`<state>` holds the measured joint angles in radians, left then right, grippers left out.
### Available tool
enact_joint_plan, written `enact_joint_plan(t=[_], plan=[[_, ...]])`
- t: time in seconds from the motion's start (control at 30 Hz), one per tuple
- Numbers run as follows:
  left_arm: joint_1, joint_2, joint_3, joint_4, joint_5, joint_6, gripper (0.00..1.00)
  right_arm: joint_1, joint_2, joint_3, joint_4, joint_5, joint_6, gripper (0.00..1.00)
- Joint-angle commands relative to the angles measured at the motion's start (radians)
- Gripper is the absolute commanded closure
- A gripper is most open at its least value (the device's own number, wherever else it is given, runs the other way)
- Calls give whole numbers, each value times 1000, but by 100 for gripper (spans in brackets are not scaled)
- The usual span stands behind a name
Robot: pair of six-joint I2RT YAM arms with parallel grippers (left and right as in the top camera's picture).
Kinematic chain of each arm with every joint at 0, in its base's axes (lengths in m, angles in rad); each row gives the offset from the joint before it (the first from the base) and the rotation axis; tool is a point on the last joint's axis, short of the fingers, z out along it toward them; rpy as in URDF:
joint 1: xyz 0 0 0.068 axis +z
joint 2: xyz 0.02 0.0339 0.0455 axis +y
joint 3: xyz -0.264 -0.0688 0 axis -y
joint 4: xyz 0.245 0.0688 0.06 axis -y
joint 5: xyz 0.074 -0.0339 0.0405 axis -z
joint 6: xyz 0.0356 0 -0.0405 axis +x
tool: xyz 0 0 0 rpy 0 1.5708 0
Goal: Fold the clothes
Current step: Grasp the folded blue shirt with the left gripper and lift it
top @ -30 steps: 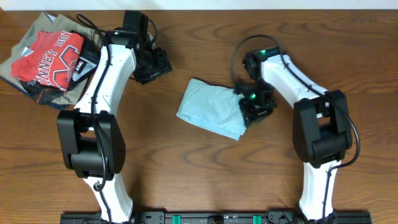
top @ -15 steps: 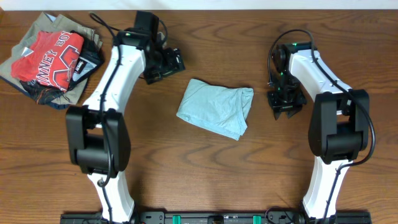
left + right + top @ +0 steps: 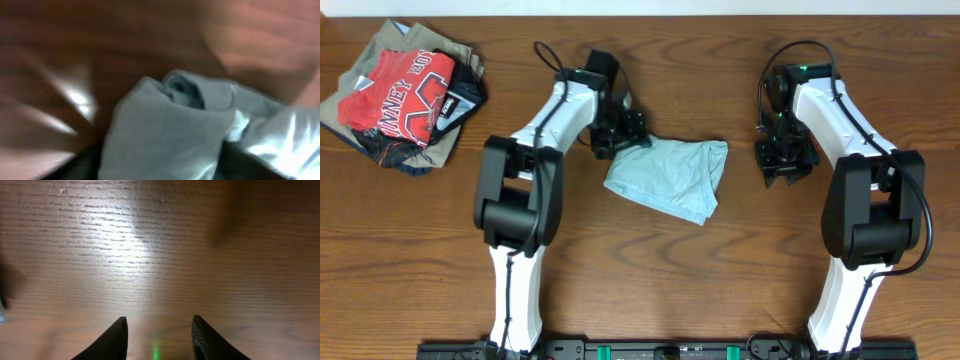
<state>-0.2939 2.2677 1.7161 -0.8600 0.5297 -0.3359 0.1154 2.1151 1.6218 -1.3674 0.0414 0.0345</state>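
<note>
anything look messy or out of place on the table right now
Nothing spilled or damaged. The blue garment mid-table lies askew as a rumpled bundle, with its right end bunched and its edges uneven, not a neat fold. At the far left corner, a pile of other clothes is heaped loosely, with a red shirt on top.

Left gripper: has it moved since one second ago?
Yes. The left gripper moved away from the red T-shirt pile, to the edge of the pale blue-grey garment.

Arms (image 3: 548, 120): white shells, blk joints, green LED (image 3: 806, 70).
</note>
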Motion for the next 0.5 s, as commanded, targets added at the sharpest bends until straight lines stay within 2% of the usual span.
enact_joint_plan(t=[0.0, 0.03, 0.07, 0.2, 0.23, 0.27, 0.3, 0.47], plan=[[-35, 60, -10, -27, 9, 54, 54, -6, -26, 14, 3, 8, 13, 60], [-40, 60, -10, -30, 10, 60, 62, -6, -26, 14, 3, 8, 13, 60], [-44, 59, -10, -32, 10, 63, 64, -6, -26, 14, 3, 8, 13, 60], [-37, 59, -10, -32, 9, 63, 64, -11, -26, 14, 6, 8, 13, 60], [-32, 59, -10, -32, 9, 68, 69, -13, -26, 14, 6, 8, 13, 60], [-25, 59, -9, -32, 9, 80, 85, -18, -26, 14, 6, 8, 13, 60], [-14, 59, -7, -32, 9, 90, 94, -23, -26, 14, 6, 8, 13, 60], [57, 55, 11, -21, 8, 92, 94, -49, -26, 14, 6, 8, 13, 60]])
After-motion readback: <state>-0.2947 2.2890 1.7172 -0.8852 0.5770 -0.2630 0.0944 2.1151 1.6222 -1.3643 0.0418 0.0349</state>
